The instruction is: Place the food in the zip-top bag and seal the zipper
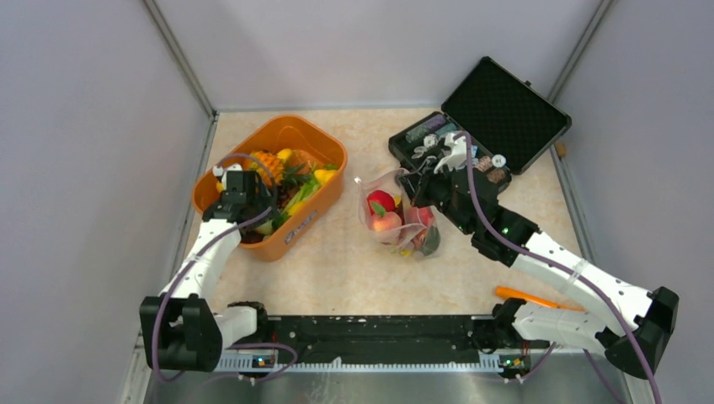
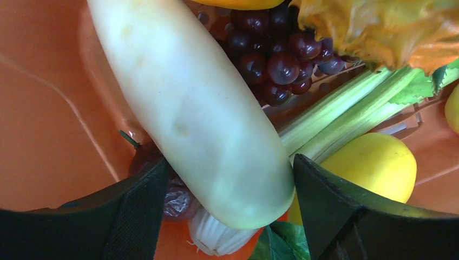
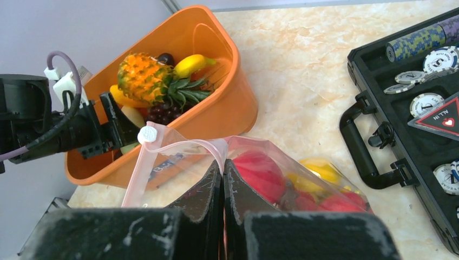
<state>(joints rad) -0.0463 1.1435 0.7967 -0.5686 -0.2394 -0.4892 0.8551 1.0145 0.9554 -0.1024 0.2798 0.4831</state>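
Note:
My left gripper (image 1: pixel 255 217) (image 2: pixel 230 162) reaches down into the orange basket (image 1: pixel 295 126), with both pads against the sides of a long pale white-green vegetable (image 2: pixel 195 114). Around it lie purple grapes (image 2: pixel 276 59), celery stalks (image 2: pixel 335 108) and a yellow fruit (image 2: pixel 373 162). The zip-top bag (image 1: pixel 391 220) stands mid-table holding a red apple (image 3: pixel 260 173) and other red and yellow food. My right gripper (image 1: pixel 410 187) (image 3: pixel 223 165) is shut on the bag's pink zipper (image 3: pixel 178 145), holding the mouth up. A white slider (image 3: pixel 146 134) sits at the zipper's left end.
An open black case (image 1: pixel 505 114) with chips lies at the back right, close behind my right arm. A pineapple (image 1: pixel 265 164) and a banana (image 3: pixel 190 64) fill the basket's far end. An orange tool (image 1: pixel 526 296) lies near the right arm's base. Grey walls close in on three sides.

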